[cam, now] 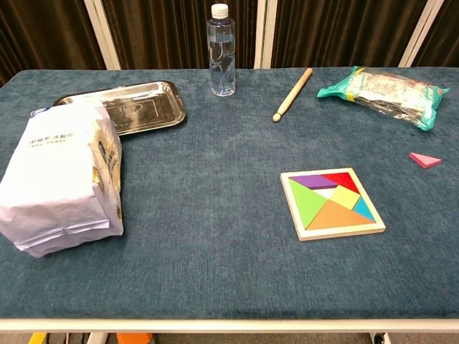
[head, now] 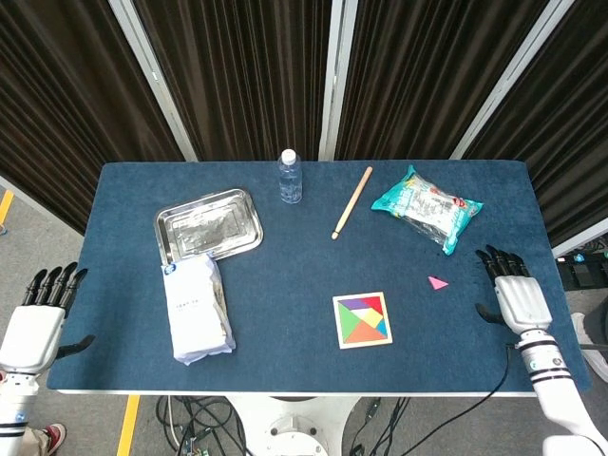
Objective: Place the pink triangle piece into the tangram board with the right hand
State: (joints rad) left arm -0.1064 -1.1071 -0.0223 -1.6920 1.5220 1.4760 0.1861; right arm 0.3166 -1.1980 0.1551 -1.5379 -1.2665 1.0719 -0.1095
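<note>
The pink triangle piece point(head: 437, 282) is found lying flat on the blue table point(head: 285, 285), well apart from the tangram board point(head: 362, 320), which is set nearer the front edge and to the left of the piece. One small pale gap is seen in the board point(cam: 332, 203) among its coloured pieces. The right hand point(head: 513, 293) is observed over the right part of the table, near the piece but not touching it, with fingers spread and nothing held. The left hand point(head: 40, 318) is located off the left front corner of the table, likewise spread and holding nothing. Neither hand is shown in the chest view. A metal tray point(head: 209, 223) is placed at the left rear, with a white bag point(head: 197, 308) just in front of it. A water bottle point(head: 290, 177) is stood upright at the rear, a wooden stick point(head: 351, 202) is laid to its right, and a teal snack packet point(head: 427, 207) is placed behind the piece.
</note>
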